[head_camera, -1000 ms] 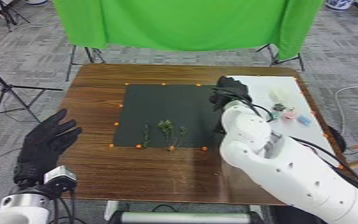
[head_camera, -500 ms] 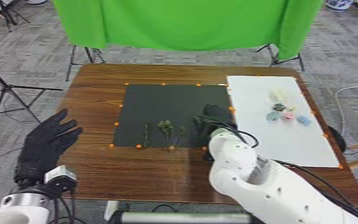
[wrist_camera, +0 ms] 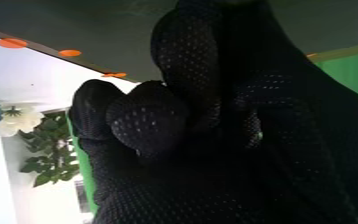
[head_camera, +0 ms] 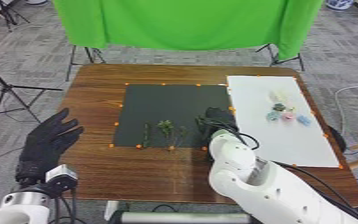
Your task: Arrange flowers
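From where I'm standing, the job looks partway along. Over on the white sheet (head_camera: 264, 142), toward the right side of the bench (head_camera: 122, 182), a little bouquet is laid out: a pale spray (head_camera: 279, 95) farthest from the robot, a dark green piece (head_camera: 279, 107) just below it, then a pink bloom (head_camera: 288, 116) between two blue blooms, one on its left (head_camera: 273, 116) and one on its right (head_camera: 304, 120). That cluster reads to me as the arrangement being built.

What seems left is the greenery: three green sprigs (head_camera: 166, 128) lie apart in a rough row on the near part of the dark mat (head_camera: 162, 102), and I'd guess they are meant to join the blooms. I wouldn't call it finished while they lie there.

The right hand (head_camera: 217, 118) is over the mat's right edge, near the sprigs; I can't tell how far closed it is or whether it has hold of a stem. The left hand (head_camera: 40, 145) waits at the bench's left side, its fingers spread wide and loose, holding nothing.
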